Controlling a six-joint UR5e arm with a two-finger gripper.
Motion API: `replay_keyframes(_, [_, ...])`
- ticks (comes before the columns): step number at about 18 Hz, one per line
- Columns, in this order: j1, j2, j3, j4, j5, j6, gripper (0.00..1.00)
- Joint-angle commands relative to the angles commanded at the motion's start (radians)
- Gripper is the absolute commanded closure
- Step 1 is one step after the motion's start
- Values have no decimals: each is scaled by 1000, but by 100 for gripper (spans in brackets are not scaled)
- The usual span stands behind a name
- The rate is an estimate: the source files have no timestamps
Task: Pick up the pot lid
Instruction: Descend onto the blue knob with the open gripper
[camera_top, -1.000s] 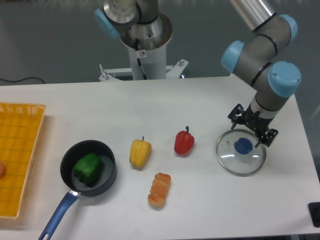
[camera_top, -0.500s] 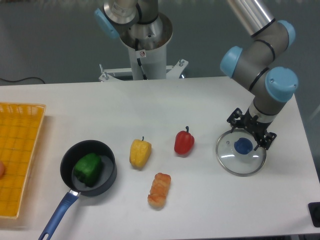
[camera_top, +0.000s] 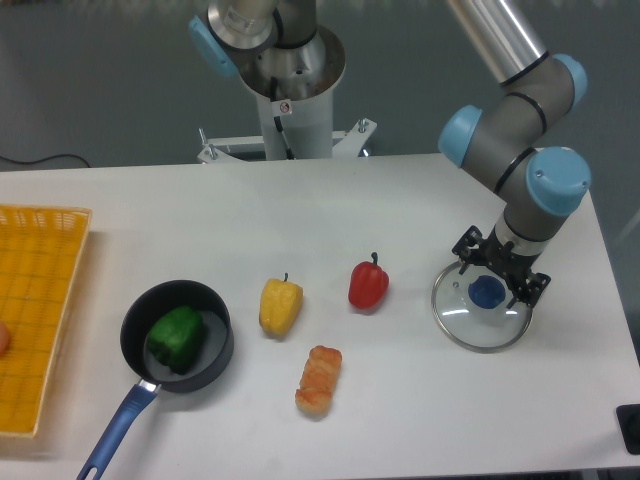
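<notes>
"Pan, round, black and blue-handled (camera_top: 148, 308), is sitting left. Rightward, the clear, round pot lid (camera_top: 470, 330) is lying flat, its blue knob (camera_top: 487, 291) facing up."

"And the grey two-finger gripper (camera_top: 496, 281)?"

"Gaping wide around that knob, holding nothing, I'm judging."

"I'm fearing a slip: closing too high or off-centre could be sending the lid skidding."

"Seeing any labels?"

"I'm making out no brand or writing."

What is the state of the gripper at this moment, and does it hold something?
Gripper: open, its fingers apart near the blue knob of the lid, gripping nothing.
</notes>
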Motion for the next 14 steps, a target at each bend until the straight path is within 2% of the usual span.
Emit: replay_keyframes(14, [2,-20,0,17,2,2,0])
